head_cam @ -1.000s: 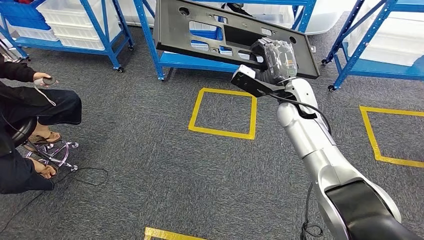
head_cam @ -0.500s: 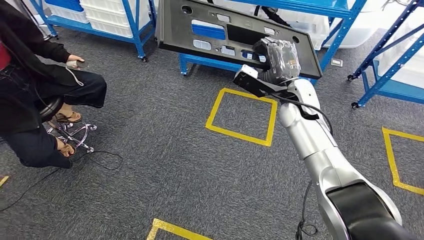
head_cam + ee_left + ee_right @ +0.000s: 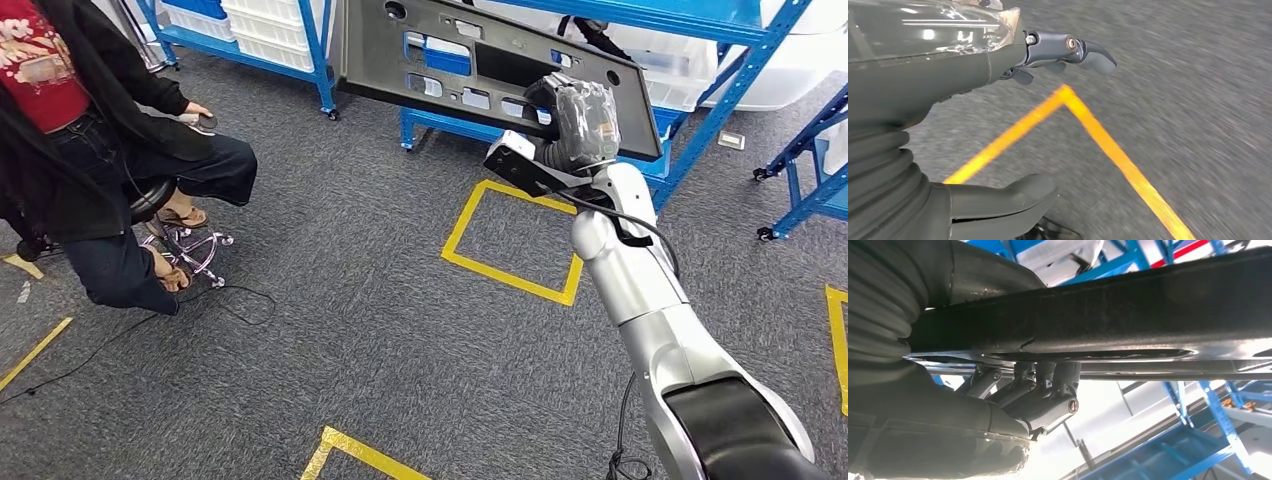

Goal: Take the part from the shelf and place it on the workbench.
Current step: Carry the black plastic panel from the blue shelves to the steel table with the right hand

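One right hand (image 3: 578,122) gripping black part (image 3: 480,65), left hand (image 3: 998,130) empty

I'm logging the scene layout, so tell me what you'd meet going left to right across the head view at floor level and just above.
Seated person → stool base → yellow tape square → right hand gripping the black part → blue shelf leg on casters.
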`<state>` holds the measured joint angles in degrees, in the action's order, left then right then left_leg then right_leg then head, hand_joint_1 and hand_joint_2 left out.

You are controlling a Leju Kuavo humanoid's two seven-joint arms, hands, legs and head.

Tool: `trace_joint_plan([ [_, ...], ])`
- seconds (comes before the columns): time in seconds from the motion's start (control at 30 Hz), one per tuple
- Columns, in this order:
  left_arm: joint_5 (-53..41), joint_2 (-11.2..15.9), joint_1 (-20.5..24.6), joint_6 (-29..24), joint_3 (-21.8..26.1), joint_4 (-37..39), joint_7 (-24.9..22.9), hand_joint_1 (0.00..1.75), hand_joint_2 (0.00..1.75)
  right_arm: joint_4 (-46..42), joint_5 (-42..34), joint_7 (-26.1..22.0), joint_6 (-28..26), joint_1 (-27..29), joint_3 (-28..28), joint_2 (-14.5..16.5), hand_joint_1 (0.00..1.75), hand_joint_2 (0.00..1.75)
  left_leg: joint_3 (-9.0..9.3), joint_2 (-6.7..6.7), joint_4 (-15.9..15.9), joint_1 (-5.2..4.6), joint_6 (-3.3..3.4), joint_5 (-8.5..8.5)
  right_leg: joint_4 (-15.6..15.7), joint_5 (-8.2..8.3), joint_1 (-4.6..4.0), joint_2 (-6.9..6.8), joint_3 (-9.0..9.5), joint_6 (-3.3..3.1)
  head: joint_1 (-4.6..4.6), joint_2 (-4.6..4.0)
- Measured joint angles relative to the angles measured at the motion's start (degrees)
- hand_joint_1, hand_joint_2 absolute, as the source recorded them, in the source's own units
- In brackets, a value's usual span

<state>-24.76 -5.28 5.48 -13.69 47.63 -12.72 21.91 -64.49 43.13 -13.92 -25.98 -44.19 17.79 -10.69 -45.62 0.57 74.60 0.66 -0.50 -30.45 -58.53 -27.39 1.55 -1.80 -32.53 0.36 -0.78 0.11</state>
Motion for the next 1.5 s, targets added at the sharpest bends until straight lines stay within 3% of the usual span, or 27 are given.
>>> trace_joint_plan([
  [0.03, 0.25, 0.03, -0.14, -0.72, 0.44, 0.05, -1.15, 0.0, 1.75, -0.6, -0.02, 0.02, -0.07, 0.63, -0.32, -0.23, 1.75, 1.75, -0.03, -0.2, 0.0, 0.27, -0.2, 0.55, 0.0, -0.04, 0.08, -0.58, 0.01, 0.0, 0.01, 0.0],
  [0.07, 0.46, 0.08, -0.27, -1.38, 0.86, 0.08, -2.23, 0.0, 1.75, -1.25, -0.07, 0.03, -0.1, 1.23, -0.61, -0.48, 1.75, 1.75, 1.04, -0.53, -2.13, 0.48, -0.35, 1.92, -0.01, -0.12, 0.17, -1.11, 0.05, 0.07, 0.01, 0.0],
  [0.13, 0.58, 0.21, -0.4, -2.52, 1.57, 0.09, -4.23, 0.0, 1.75, -2.78, -0.27, 0.08, -0.1, 2.21, -1.29, -1.15, 1.75, 1.75, 5.52, -2.53, -10.23, 0.52, -0.46, 5.19, -0.04, -0.43, 0.12, -2.15, 0.24, 0.52, 0.04, 0.0],
  [0.2, 0.31, 0.3, -0.39, -3.4, 2.03, 0.11, -5.92, 0.0, 1.75, -4.14, -0.52, 0.16, -0.11, 2.86, -2.03, -2.06, 1.75, 1.75, 8.37, -3.83, -15.33, 0.15, -0.13, 6.58, 0.01, -0.78, -0.22, -3.21, 0.49, 1.21, -0.13, 0.0],
  [0.3, -0.17, 0.29, -0.62, -4.72, 2.38, 0.22, -8.15, 0.0, 1.75, -5.7, -1.01, 0.27, -0.13, 4.04, -2.79, -3.07, 1.75, 1.75, 8.68, -2.25, -16.06, -0.4, 1.14, 6.64, 0.27, -1.16, -0.55, -4.32, 1.05, 2.39, -0.38, 0.0],
  [0.37, -0.44, 0.17, -0.76, -5.4, 2.5, 0.33, -9.46, 0.0, 1.75, -6.64, -1.23, 0.32, -0.16, 5.18, -3.21, -3.53, 1.75, 1.75, 9.06, -1.12, -16.69, -0.46, 2.3, 7.04, -2.09, -2.75, -0.42, -2.39, 0.17, 2.58, -0.42, 0.0],
  [0.4, -0.52, 0.11, -0.77, -5.61, 2.51, 0.37, -9.91, 0.0, 1.75, -6.97, -1.27, 0.32, -0.19, 5.75, -3.38, -3.84, 1.75, 1.75, 9.21, -0.54, -16.93, -0.43, 2.76, 7.21, -5.16, -4.26, -0.33, -0.83, -1.3, 2.35, -0.55, 0.0],
  [0.47, -0.57, 0.03, -0.74, -5.81, 2.51, 0.4, -10.36, 0.0, 1.75, -7.29, -1.29, 0.38, -0.22, 6.8, -3.69, -4.42, 1.75, 1.75, 9.16, 0.79, -16.97, -0.59, 3.17, 7.28, -13.04, -7.3, -0.35, 1.11, -5.27, 1.89, -0.74, 0.0],
  [0.5, -0.59, -0.01, -0.74, -5.85, 2.51, 0.44, -10.47, 0.0, 1.75, -7.35, -1.29, 0.42, -0.23, 7.29, -3.82, -4.65, 1.75, 1.75, 9.16, 1.58, -16.96, -0.69, 3.25, 7.3, -15.9, -8.06, -0.45, 1.47, -6.89, 1.96, -0.8, 0.0],
  [0.53, -0.59, -0.07, -0.76, -5.85, 2.51, 0.49, -10.56, 0.0, 1.75, -7.42, -1.29, 0.46, -0.23, 7.66, -3.91, -4.77, 1.75, 1.75, 9.15, 2.33, -16.93, -0.82, 3.3, 7.33, -16.5, -7.82, -0.57, 1.61, -7.48, 2.22, -0.79, 0.0],
  [0.57, -0.59, -0.13, -0.78, -5.85, 2.51, 0.55, -10.63, 0.0, 1.75, -7.54, -1.29, 0.48, -0.23, 7.89, -3.98, -4.84, 1.75, 1.75, 9.15, 3.07, -16.89, -0.94, 3.32, 7.36, -14.51, -6.58, -0.69, 1.79, -6.77, 2.59, -0.79, 0.0],
  [0.63, -0.59, -0.24, -0.8, -5.86, 2.51, 0.62, -10.83, 0.0, 1.75, -7.96, -1.27, 0.49, -0.27, 8.06, -4.14, -4.91, 1.75, 1.75, 9.13, 4.46, -16.66, -1.14, 3.31, 7.39, -6.37, -2.98, -0.76, 3.09, -3.13, 3.03, -0.74, 0.0],
  [0.7, -0.65, -0.3, -0.82, -5.85, 2.52, 0.63, -11.02, 0.0, 1.75, -8.55, -1.07, 0.57, -0.4, 8.19, -4.42, -4.95, 1.75, 1.75, 8.94, 5.64, -16.4, -1.33, 3.07, 7.38, -0.73, -0.77, -0.89, 4.28, -0.32, 2.48, -0.73, 0.0],
  [0.77, -0.86, -0.37, -1.03, -5.83, 2.53, 0.64, -11.1, 0.0, 1.75, -9.15, -0.68, 0.81, -0.56, 8.45, -4.62, -4.9, 1.75, 1.75, 8.69, 6.54, -16.45, -1.38, 2.58, 7.55, 0.1, -0.28, -1.12, 3.87, 0.18, 1.63, -0.73, 0.0],
  [0.8, -1.05, -0.36, -1.18, -5.81, 2.53, 0.64, -11.09, 0.0, 1.75, -9.46, -0.38, 1.01, -0.63, 8.59, -4.67, -4.84, 1.75, 1.75, 8.54, 6.7, -16.46, -1.33, 2.34, 7.6, 0.22, -0.1, -0.84, 3.38, 0.22, 1.27, -0.7, 0.0],
  [0.87, -1.47, -0.43, -1.39, -5.69, 2.53, 0.66, -10.93, 0.0, 1.75, -10.2, 0.38, 1.45, -0.73, 8.95, -4.77, -4.7, 1.75, 1.75, 7.65, 4.74, -14.87, -1.42, 1.67, 6.39, 0.58, 0.2, -0.32, 2.37, 0.48, 0.49, -0.53, 0.0],
  [0.93, -1.92, -0.51, -1.36, -5.47, 2.53, 0.67, -10.58, 0.0, 1.75, -11.09, 1.1, 1.85, -0.82, 9.49, -5.02, -4.66, 1.75, 1.75, 4.71, 1.47, -8.69, -1.18, 0.84, 2.88, 0.75, 0.2, -0.23, 1.27, 0.66, -0.14, -0.25, 0.0],
  [1.0, -2.23, -0.54, -1.31, -5.19, 2.51, 0.67, -10.28, 0.0, 1.75, -11.8, 1.53, 2.06, -0.84, 10.12, -5.31, -4.65, 1.75, 1.75, 1.05, 0.2, -1.3, -0.48, 0.09, -0.07, 0.73, 0.07, -0.32, 0.04, 0.72, -0.35, -0.12, 0.0],
  [1.03, -2.35, -0.56, -1.31, -5.07, 2.51, 0.67, -10.21, 0.0, 1.75, -12.05, 1.67, 2.11, -0.84, 10.45, -5.4, -4.63, 1.75, 1.75, 0.11, 0.0, 0.47, -0.14, -0.19, -0.35, 0.73, 0.01, -0.31, -0.54, 0.75, -0.39, -0.1, 0.0],
  [1.1, -2.48, -0.5, -1.31, -4.97, 2.51, 0.66, -10.12, 0.0, 1.75, -12.6, 1.81, 2.15, -0.84, 11.08, -5.55, -4.57, 1.75, 1.75, 1.78, -0.62, -2.9, 0.47, -0.63, 2.13, 0.7, -0.2, -0.2, -1.64, 0.87, -0.26, -0.09, 0.0],
  [1.17, -2.56, -0.42, -1.23, -4.97, 2.51, 0.64, -10.0, 0.0, 1.75, -13.16, 1.9, 2.16, -0.84, 11.35, -5.84, -4.51, 1.75, 1.75, 6.09, -2.55, -10.79, 0.62, -0.8, 5.4, 0.57, -0.63, -0.31, -2.61, 1.08, 0.32, -0.05, 0.0],
  [1.23, -2.58, -0.39, -1.03, -4.98, 2.51, 0.64, -9.78, 0.0, 1.75, -13.74, 2.1, 2.12, -0.76, 11.46, -6.26, -4.49, 1.75, 1.75, 8.59, -3.71, -15.3, 0.23, -0.25, 6.49, 0.57, -1.01, -0.69, -3.57, 1.33, 1.12, -0.11, 0.0],
  [1.3, -2.58, -0.36, -0.93, -4.99, 2.51, 0.63, -9.56, 0.0, 1.75, -14.27, 2.48, 2.01, -0.59, 11.81, -6.52, -4.33, 1.75, 1.75, 8.92, -2.86, -16.09, -0.19, 0.73, 6.49, 0.78, -1.26, -0.92, -4.46, 1.64, 1.86, -0.22, 0.0],
  [1.33, -2.58, -0.39, -0.94, -5.0, 2.51, 0.63, -9.48, 0.0, 1.75, -14.55, 2.67, 1.94, -0.49, 12.12, -6.59, -4.16, 1.75, 1.75, 9.1, -2.25, -16.43, -0.3, 1.23, 6.62, 0.56, -1.59, -0.84, -4.01, 1.68, 2.13, -0.26, 0.0],
  [1.4, -2.59, -0.38, -0.88, -4.99, 2.51, 0.62, -9.42, 0.0, 1.75, -15.2, 2.83, 1.76, -0.41, 12.82, -6.97, -3.92, 1.75, 1.75, 9.55, -1.01, -17.12, -0.34, 2.34, 6.96, -2.59, -3.46, -0.52, -1.47, 0.33, 2.12, -0.33, 0.0],
  [1.43, -2.63, -0.37, -0.82, -4.99, 2.51, 0.62, -9.41, 0.0, 1.75, -15.44, 2.86, 1.7, -0.41, 13.16, -7.29, -3.86, 1.75, 1.75, 9.62, -0.39, -17.24, -0.33, 2.64, 7.04, -5.91, -4.93, -0.4, 0.07, -1.34, 1.8, -0.42, 0.0],
  [1.5, -2.71, -0.26, -0.71, -5.01, 2.51, 0.61, -9.4, 0.0, 1.75, -15.68, 3.02, 1.63, -0.38, 13.87, -7.98, -3.75, 1.75, 1.75, 9.6, 1.03, -17.25, -0.34, 2.93, 7.05, -13.43, -7.41, -0.42, 1.31, -5.46, 1.5, -0.62, 0.0],
])
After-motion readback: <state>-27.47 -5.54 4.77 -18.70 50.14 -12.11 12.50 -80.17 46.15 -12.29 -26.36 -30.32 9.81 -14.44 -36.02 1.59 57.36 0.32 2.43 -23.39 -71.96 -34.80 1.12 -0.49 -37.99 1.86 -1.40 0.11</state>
